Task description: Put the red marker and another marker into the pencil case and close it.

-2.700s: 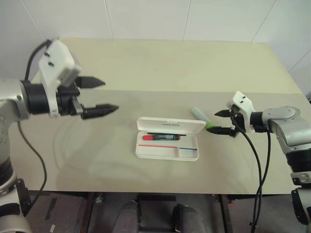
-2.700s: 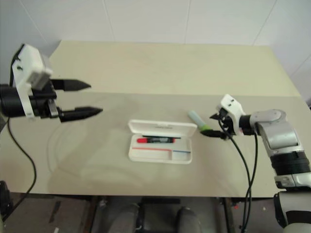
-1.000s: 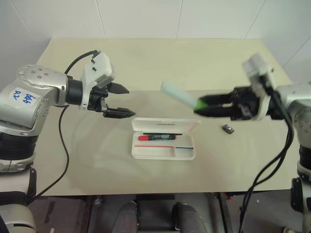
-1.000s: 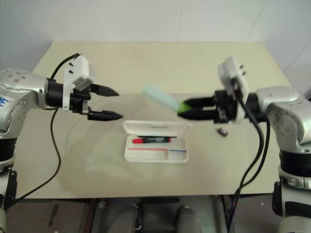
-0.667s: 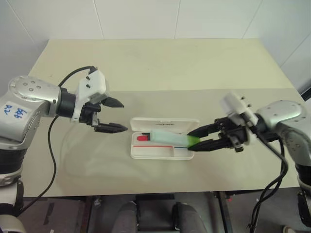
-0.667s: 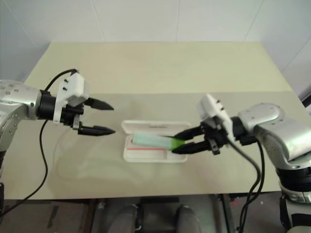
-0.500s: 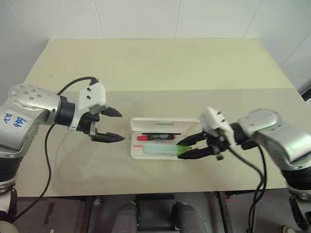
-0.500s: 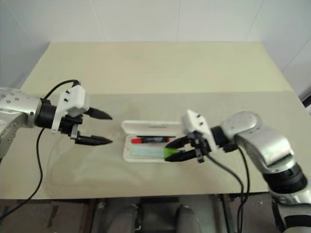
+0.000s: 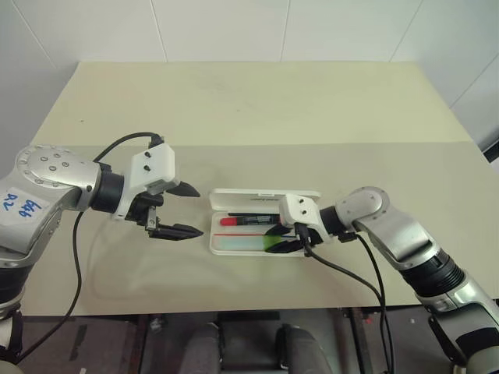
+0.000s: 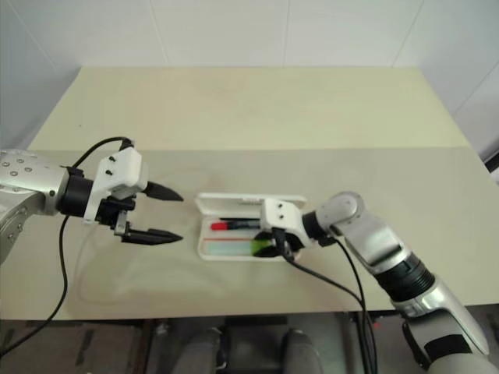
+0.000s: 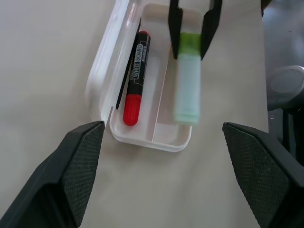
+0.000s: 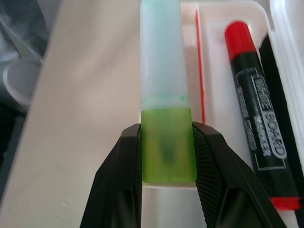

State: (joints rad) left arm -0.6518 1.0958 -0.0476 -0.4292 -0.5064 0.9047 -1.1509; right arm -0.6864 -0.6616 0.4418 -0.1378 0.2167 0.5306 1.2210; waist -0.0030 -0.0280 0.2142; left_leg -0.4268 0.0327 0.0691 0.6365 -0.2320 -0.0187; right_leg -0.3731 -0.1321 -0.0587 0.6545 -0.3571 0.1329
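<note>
Red marker (image 11: pixel 134 73) is already lying in the back compartment of the open pencil case (image 9: pixel 308 251), next to the lid hinge. My right gripper (image 12: pixel 167 156) is clamped on the green cap of the highlighter (image 11: pixel 187 84), with the pale barrel low over the front compartment. I can't tell whether it's touching the bottom, so I'm counting it as not released. Left gripper (image 9: pixel 181 210) is spread wide and empty, parked just beside the case's left end. Left to do: release the highlighter, pull the right arm clear, swing the lid over and snap it shut.
</note>
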